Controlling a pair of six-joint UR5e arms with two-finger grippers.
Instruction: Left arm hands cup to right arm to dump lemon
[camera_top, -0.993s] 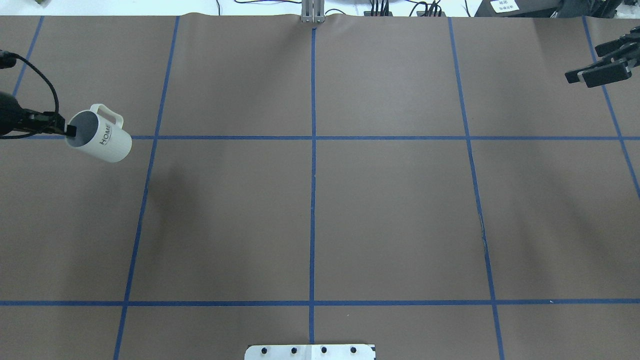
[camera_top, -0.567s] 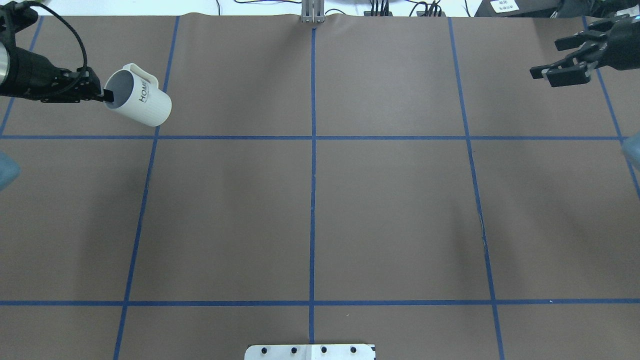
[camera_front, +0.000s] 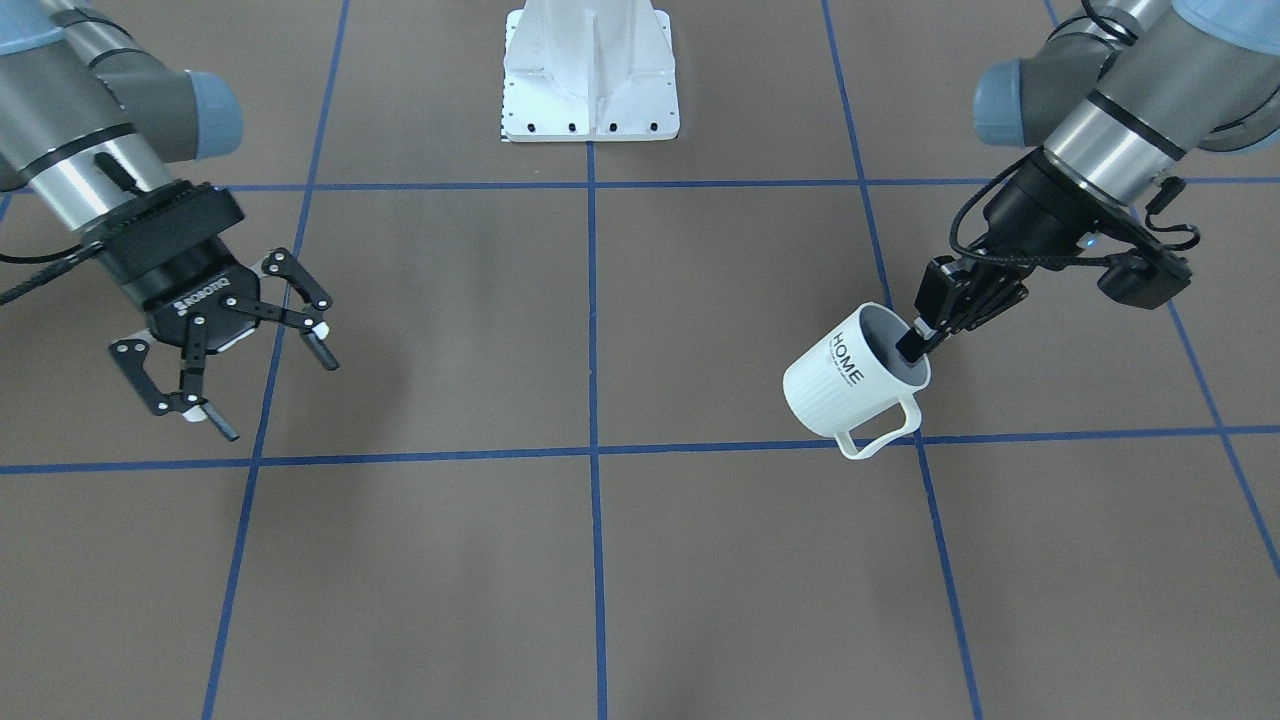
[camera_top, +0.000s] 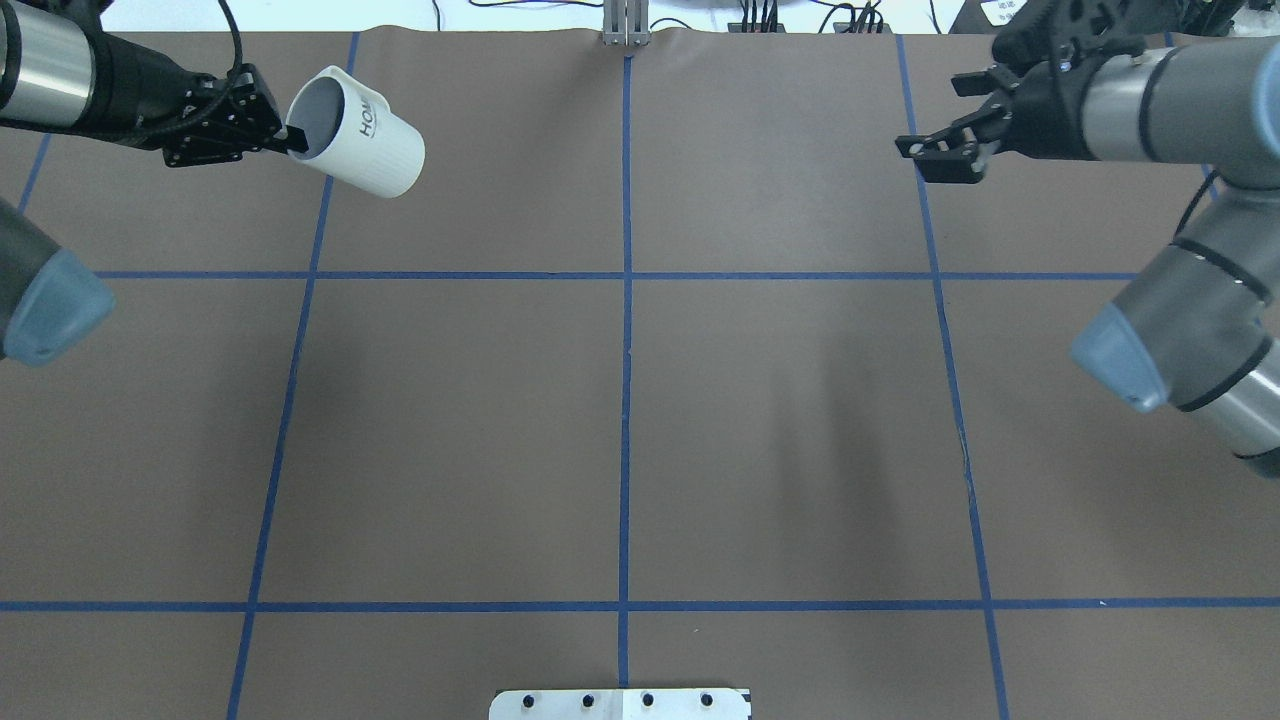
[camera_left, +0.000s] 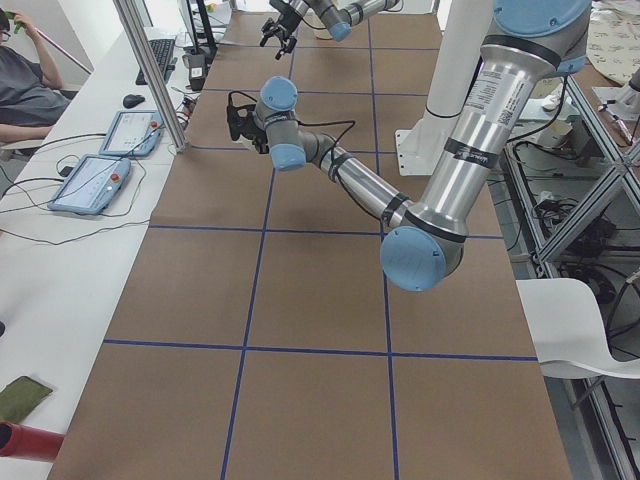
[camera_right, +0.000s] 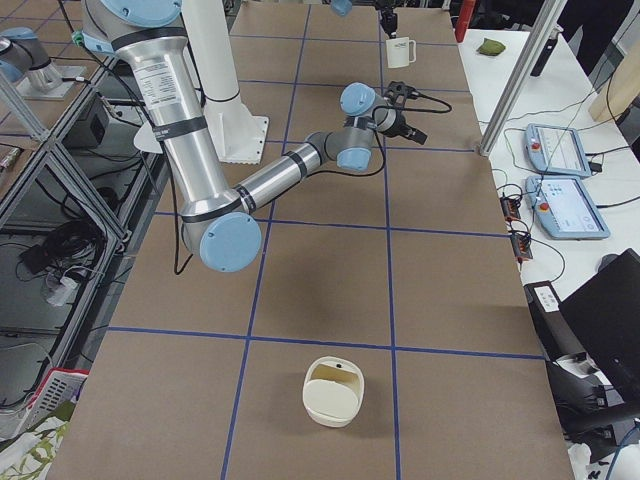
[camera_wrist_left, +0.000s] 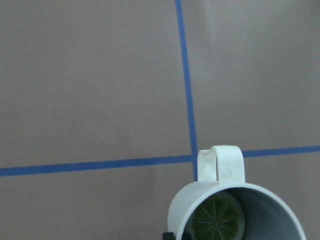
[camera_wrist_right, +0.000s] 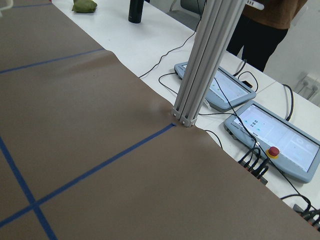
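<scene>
your left claw (camera_front: 912, 347) is clenching the rim of the cup (camera_front: 845, 385), with one finger reaching inside the grey mouth and the wall pinched between the two. the cup is hanging above the tabletop (camera_front: 600, 560), not touching it. it is tilting steeply, with its mouth turned back toward the left arm (camera_front: 1110, 130) and its ribbed base pointing toward the middle of the tabletop. the loop handle is facing the operators' side, and the black "home" lettering is showing on the upper wall. in the overhead view the cup (camera_top: 365, 140) is sitting in the far left part of the tabletop, close to a blue tape line (camera_top: 335, 120).

looking down the left wrist camera, you are seeing into the cup (camera_wrist_left: 270, 210). the lemon (camera_wrist_left: 217, 220) is lying at the bottom as a dark greenish round slice with a star of segments.

your right claw (camera_front: 272, 395) is released, its fingers spreading wide with nothing between them. it is hovering over the far right part of the tabletop, well apart from the cup, at the end of the right arm (camera_front: 90, 130).

in the exterior right view a cream-white container (camera_right: 333, 393) is resting on the near end of the tabletop.
</scene>
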